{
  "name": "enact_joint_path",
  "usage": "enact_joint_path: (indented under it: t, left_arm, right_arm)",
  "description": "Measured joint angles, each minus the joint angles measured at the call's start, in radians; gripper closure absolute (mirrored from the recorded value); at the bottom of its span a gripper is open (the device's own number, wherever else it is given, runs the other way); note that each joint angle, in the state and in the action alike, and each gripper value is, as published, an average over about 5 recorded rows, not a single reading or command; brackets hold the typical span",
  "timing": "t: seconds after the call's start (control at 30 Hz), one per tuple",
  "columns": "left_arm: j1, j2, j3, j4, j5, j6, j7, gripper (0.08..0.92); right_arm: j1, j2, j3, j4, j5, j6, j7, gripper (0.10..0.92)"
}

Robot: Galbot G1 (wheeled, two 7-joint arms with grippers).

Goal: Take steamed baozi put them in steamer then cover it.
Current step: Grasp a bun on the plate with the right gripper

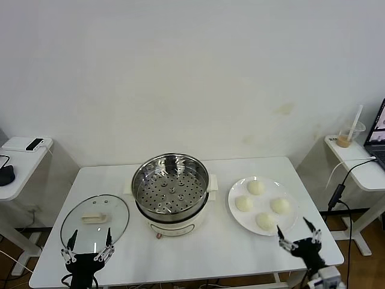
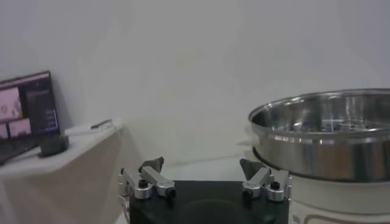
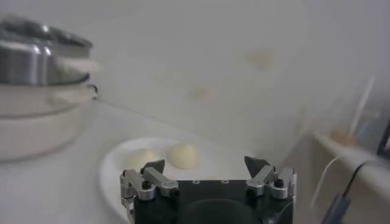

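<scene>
The steamer [image 1: 171, 188], a shiny steel pot with a perforated tray on a white base, stands uncovered at the table's middle. Its cover [image 1: 114, 211], a glass lid with a cream handle, lies flat to the left. Several steamed baozi [image 1: 255, 187] rest on a white plate [image 1: 263, 197] to the right. My left gripper [image 1: 91, 236] hangs open and empty over the lid's near edge. My right gripper [image 1: 293, 227] is open and empty just past the plate's near right rim. The left wrist view shows the left gripper [image 2: 202, 164] beside the steamer [image 2: 323, 131]. The right wrist view shows the right gripper [image 3: 205, 164] facing two baozi [image 3: 183, 155].
A side table on the left carries a white device [image 1: 24, 144]. On the right, another side table holds a drink cup [image 1: 349, 135] and a laptop [image 1: 378, 126], with a cable hanging off it. The table's front edge lies just below both grippers.
</scene>
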Motion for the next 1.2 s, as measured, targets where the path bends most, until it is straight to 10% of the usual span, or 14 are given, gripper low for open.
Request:
enact_joint_path:
  t: [0.67,1.2]
  left_arm:
    - [-0.030,-0.033,0.003,-0.038,0.118,-0.008,0.006,0.177]
    - [-0.078,-0.039,-0.003,-0.047,0.137,0.012,0.009,0.177]
  right_arm:
    - [0.696,-0.456,-0.392,-0.400,-0.240,0.024,-0.603,0.203]
    - [1.386,-0.377,-1.107,-0.753,-0.149,-0.004,-0.907,0.203]
